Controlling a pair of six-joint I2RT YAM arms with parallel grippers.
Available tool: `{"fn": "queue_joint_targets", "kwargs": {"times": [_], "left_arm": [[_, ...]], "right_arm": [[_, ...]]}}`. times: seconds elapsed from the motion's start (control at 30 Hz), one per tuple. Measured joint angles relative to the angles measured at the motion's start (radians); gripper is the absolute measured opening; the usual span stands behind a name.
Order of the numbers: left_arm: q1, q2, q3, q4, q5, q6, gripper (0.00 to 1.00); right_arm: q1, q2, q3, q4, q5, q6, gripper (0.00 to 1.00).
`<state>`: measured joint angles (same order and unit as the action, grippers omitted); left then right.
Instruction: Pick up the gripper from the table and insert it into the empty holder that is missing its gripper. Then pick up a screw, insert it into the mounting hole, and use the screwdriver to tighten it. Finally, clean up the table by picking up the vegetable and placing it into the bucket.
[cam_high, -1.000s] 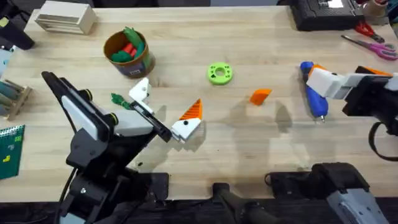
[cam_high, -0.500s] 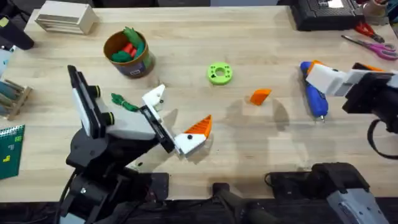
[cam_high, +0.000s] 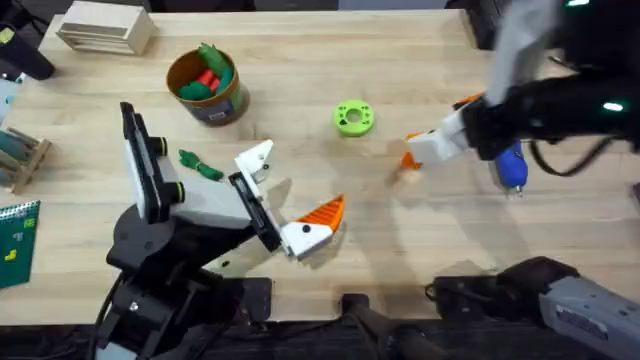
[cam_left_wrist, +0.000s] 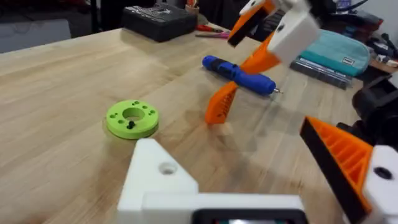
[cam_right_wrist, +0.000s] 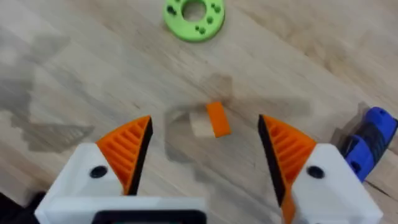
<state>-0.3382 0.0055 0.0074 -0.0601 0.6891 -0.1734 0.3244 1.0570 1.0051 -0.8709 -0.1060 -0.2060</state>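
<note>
orange gripper (cam_high: 411, 158) lies on the pale wood bench (cam_high: 300, 120), right of centre in the overhead view, at about 4 o'clock from the green ring-shaped disc (cam_high: 352, 118). right tool (cam_right_wrist: 205, 152) hangs directly over it, orange-padded fingers (cam_right_wrist: 127, 149) spread wide, one either side of the wedge, nothing clasped; contact cannot be judged. blue screwdriver (cam_high: 512, 165) lies flat on the bench just beyond the right tool at 3 o'clock, partly covered by the arm.

left tool (cam_high: 283, 197) sits low over the bench left of centre, released and empty. its near finger carries an orange pad (cam_high: 322, 212); the far one is the bare white holder (cam_high: 254, 157).

dark green vegetable (cam_high: 200, 165) lies on the bench at 9 o'clock from the holder, near it. brown-gold bucket (cam_high: 207, 98) stands at 12 o'clock from the vegetable, red and green toy vegetables (cam_high: 207, 76) inside.
</note>
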Motion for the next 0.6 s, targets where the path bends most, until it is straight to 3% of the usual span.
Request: {"fn": "queue_joint_targets", "kwargs": {"times": [0.17, 0.37, 0.6], "left_arm": [[0.000, 0.000, 0.000, 0.000, 0.000, 0.000, 0.987], [0.000, 0.000, 0.000, 0.000, 0.000, 0.000, 0.987], [0.000, 0.000, 0.000, 0.000, 0.000, 0.000, 0.987]], "right_arm": [[0.028, 0.134, 0.001, -0.029, 0.079, -0.046, 0.989], [0.029, 0.199, 0.001, -0.073, 0.116, -0.168, 0.986], [0.029, 0.280, 0.001, -0.046, 0.121, -0.225, 0.896]]}}
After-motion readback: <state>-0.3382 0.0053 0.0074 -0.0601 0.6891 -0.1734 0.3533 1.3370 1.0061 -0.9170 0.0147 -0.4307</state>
